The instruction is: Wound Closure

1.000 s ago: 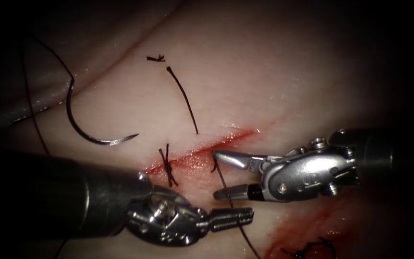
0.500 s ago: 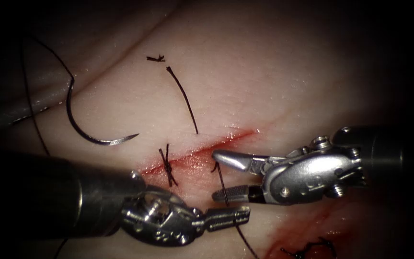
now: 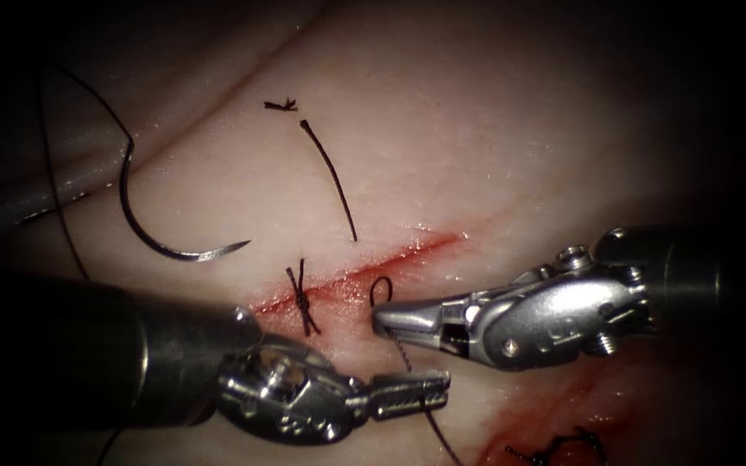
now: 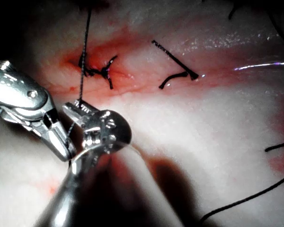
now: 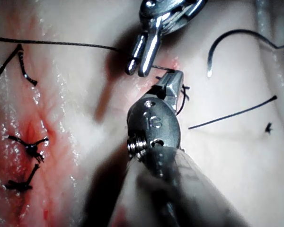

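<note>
left tool (image 3: 407, 393): dark shaft, steel wrist, ridged jaws | right tool (image 3: 403, 321): steel, screws, stamped "16"

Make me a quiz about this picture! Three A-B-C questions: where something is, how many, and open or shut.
1. Where is the needle?
A. Lying on the tissue, left of the cut.
B. Stuck in the cut.
C. Held by a gripper.
2. How many grippers are near the cut?
A. One.
B. Two.
C. Four.
3. The right gripper is:
A. Wide open.
B. Shut on the needle.
C. Shut on the thread.
Answers: A, the needle lies free on the tissue; B, the left gripper and right gripper; C, its jaws pinch the thread beside the cut.
</note>
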